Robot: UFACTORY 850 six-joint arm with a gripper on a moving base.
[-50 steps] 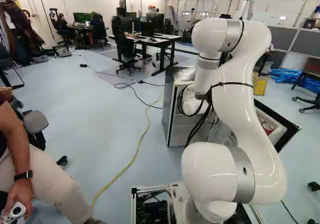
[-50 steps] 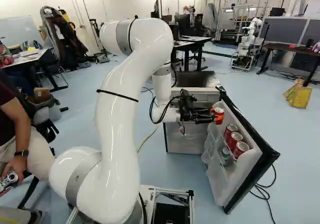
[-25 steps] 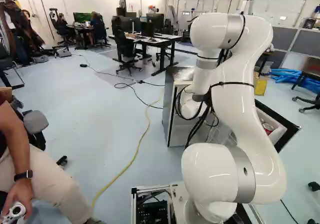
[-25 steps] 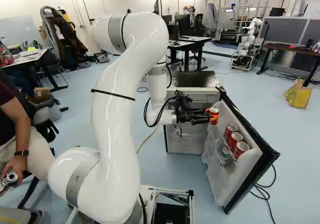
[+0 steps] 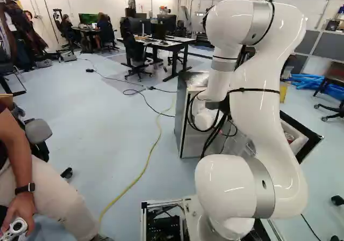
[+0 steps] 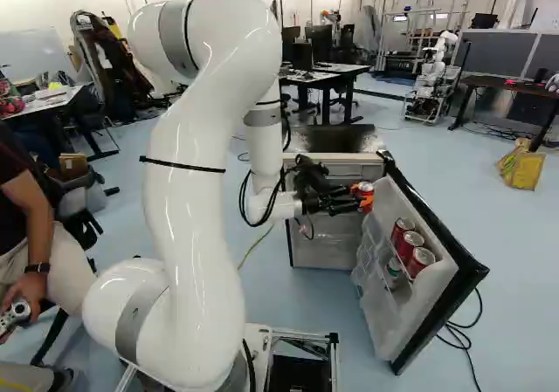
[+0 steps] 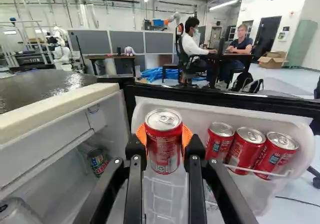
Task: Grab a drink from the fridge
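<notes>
"What could spoil it around the fridge (image 5: 184, 128)?"

"Tight room. If the arm (image 6: 196, 209) swings wide, it might clip the fridge or the open door (image 6: 428, 300) and jar the load, or sweep the three other cans (image 7: 243, 149)."

"And the tool (image 7: 164, 143)?"

"Closed to a can's width, orange pads against both sides of the red can (image 7: 164, 146), just off the door's inner face. Too light a squeeze, I'd guess, and that smooth wall slips."

"Which way does it point?"

"Lid up, long axis near vertical, across the fingers."
</notes>
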